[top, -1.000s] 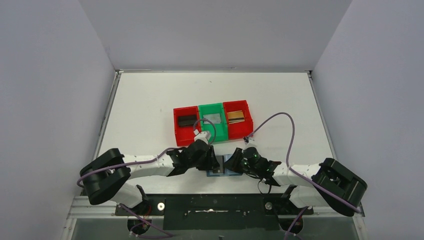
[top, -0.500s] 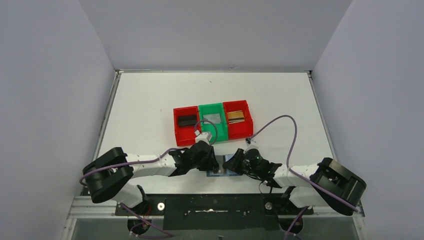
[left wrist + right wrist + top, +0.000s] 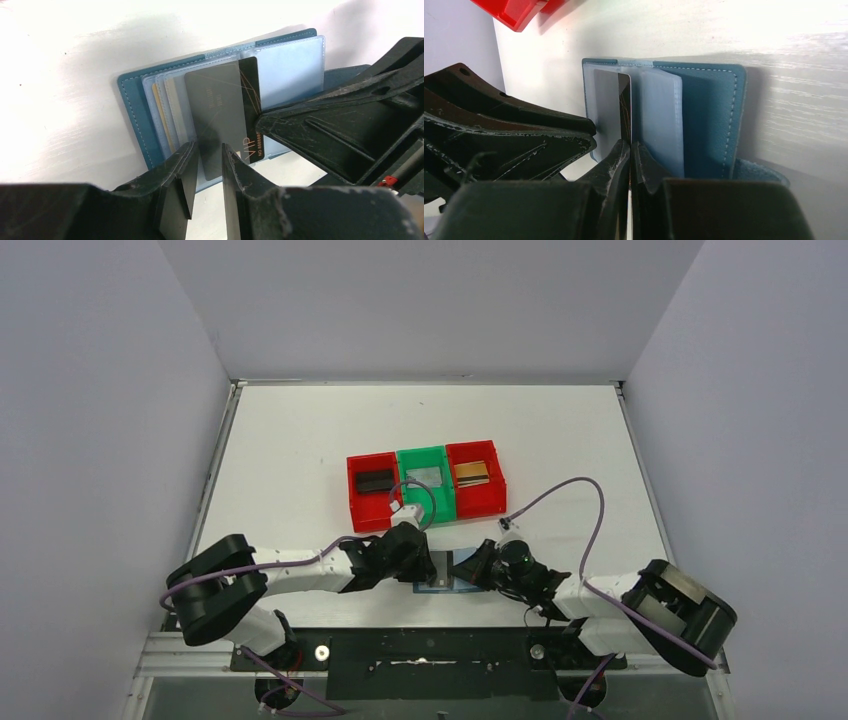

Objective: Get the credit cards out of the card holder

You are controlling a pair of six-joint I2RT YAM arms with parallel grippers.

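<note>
Now we are working at the card holder, which is lying open on the table. Our right claw is pinching fully closed on one edge of the black card, apparently drawing it from the card holder's pocket. Our left claw is straddling that card's lower edge, narrowly parted, likely readying to take it.

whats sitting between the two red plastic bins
A green plastic bin holding a silver-grey card, touching the left red bin and the right red bin; seen in the top view.
</note>
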